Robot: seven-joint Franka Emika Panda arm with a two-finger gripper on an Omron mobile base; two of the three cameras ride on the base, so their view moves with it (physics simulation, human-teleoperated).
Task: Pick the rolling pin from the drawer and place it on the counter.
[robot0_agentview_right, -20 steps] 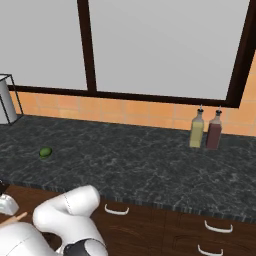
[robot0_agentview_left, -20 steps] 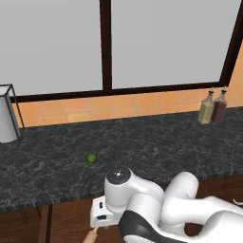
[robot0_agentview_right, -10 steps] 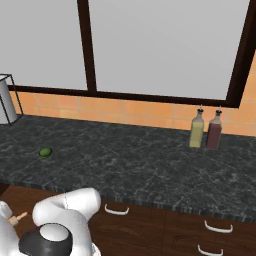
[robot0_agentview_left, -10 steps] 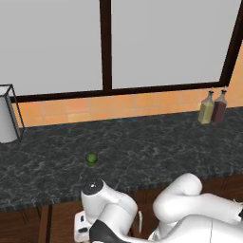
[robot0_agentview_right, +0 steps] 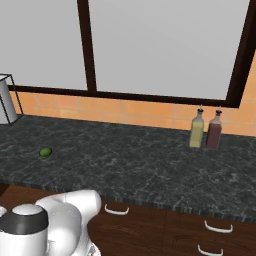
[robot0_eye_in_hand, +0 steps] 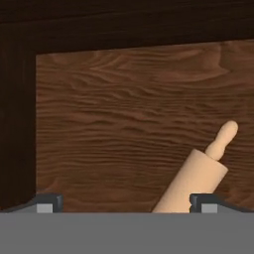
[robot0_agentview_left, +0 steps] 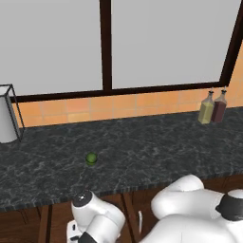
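Note:
In the hand view the light-tan rolling pin lies slanted on the drawer's reddish-brown floor, its knobbed handle pointing up and right. Dark wood rails close the drawer at the left and top. My gripper hovers above the floor, open, fingertips wide apart. The pin's body reaches down between them, close to the right tip, and nothing is gripped. The black-grey marbled counter runs across both base views, with my arm bent low below its front edge.
A small green lime sits on the counter, also in the right base view as the lime. Two bottles stand at the back right by the orange tiles. A grey canister in a wire rack stands far left. Cabinet handles lie under the counter edge.
The arm has swung left and sunk lower below the counter's front edge. The lime and bottles have not moved.

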